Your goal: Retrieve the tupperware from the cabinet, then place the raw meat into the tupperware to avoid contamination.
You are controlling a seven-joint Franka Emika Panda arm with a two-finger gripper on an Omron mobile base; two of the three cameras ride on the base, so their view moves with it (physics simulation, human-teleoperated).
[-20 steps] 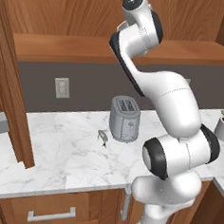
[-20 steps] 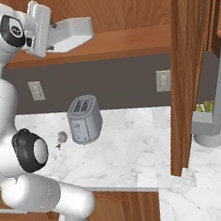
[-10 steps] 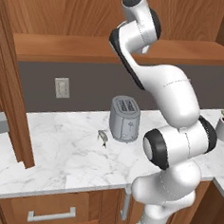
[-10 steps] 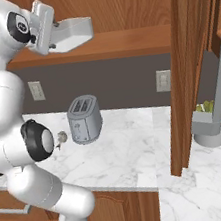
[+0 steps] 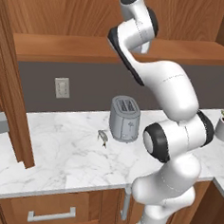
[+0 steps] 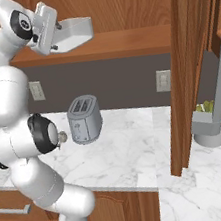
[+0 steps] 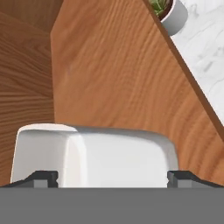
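Tupperware [image 6: 74, 33] is seen up on the open cabinet [image 6: 117, 43] shelf, upright, its long side lying along the shelf edge. It sits just ahead of the fingertips [image 7: 43, 177] of the gripper [image 7: 112, 178], whose jaws are spread wide. Raw meat [image 5: 102, 137] is left on the counter [image 5: 72, 158] beside the toaster [image 5: 125, 118].

Tupperware [image 6: 74, 33]: whitish translucent square tub with rounded corners, sitting on the open cabinet's [image 6: 122, 44] bottom shelf, just ahead of the wide-spread tips of the tool [image 7: 112, 177]. Cabinet: brown wood, door [image 6: 184, 65] swung open, grey vertical bar handle. Raw meat [image 5: 102, 137]: tiny greyish-tan lump on the marble desk [image 5: 72, 153], just left of the toaster in the left base view.
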